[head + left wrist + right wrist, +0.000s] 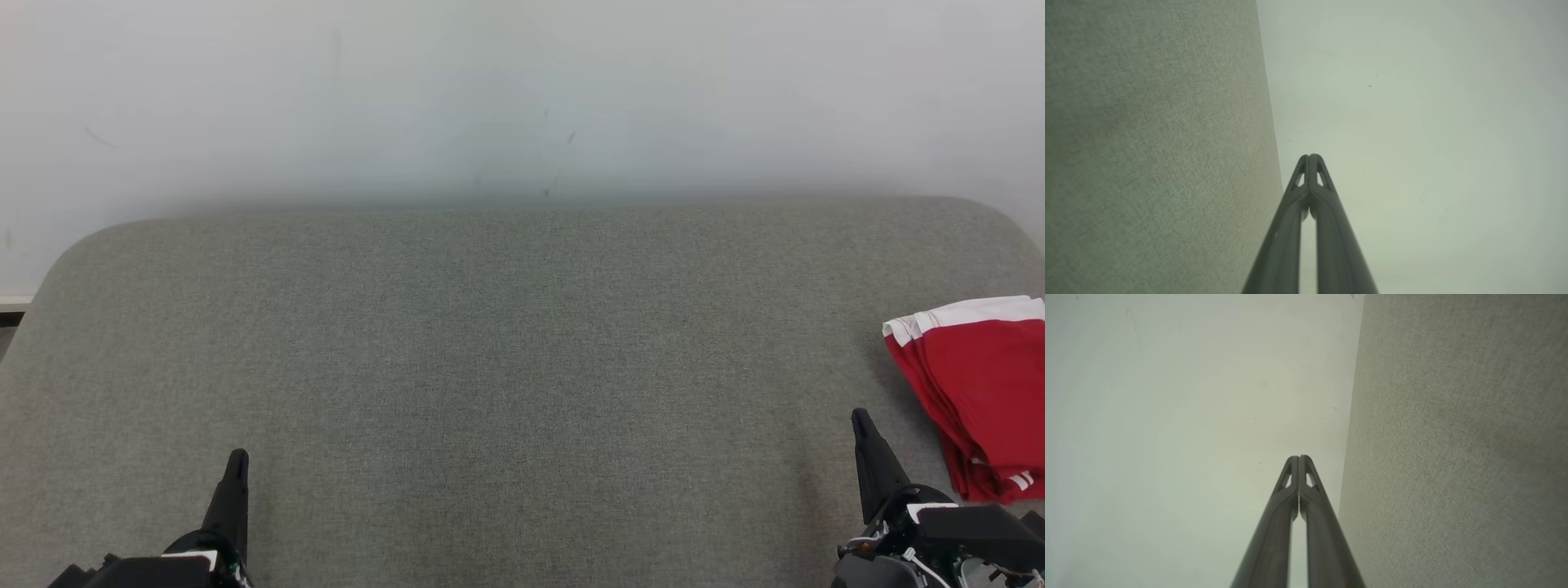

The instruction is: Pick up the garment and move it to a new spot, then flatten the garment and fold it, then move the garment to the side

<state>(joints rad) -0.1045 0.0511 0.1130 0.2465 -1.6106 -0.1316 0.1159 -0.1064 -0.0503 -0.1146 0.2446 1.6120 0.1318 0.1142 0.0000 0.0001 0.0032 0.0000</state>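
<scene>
The garment (980,384) is red with white trim. It lies folded flat at the far right of the grey fabric surface (506,359), partly cut off by the head view's right edge. My right gripper (862,420) is at the lower right, just left of the garment and apart from it, shut with nothing in it. My left gripper (237,459) hovers at the lower left, also shut and empty. In the left wrist view the left gripper (1310,157) has its tips pressed together. The right gripper (1298,458) looks the same in the right wrist view.
A pale wall (522,90) rises behind the surface's far edge. The grey fabric surface has rounded far corners and spreads wide between the two grippers. At the far left a strip of white baseboard (15,301) meets the wall.
</scene>
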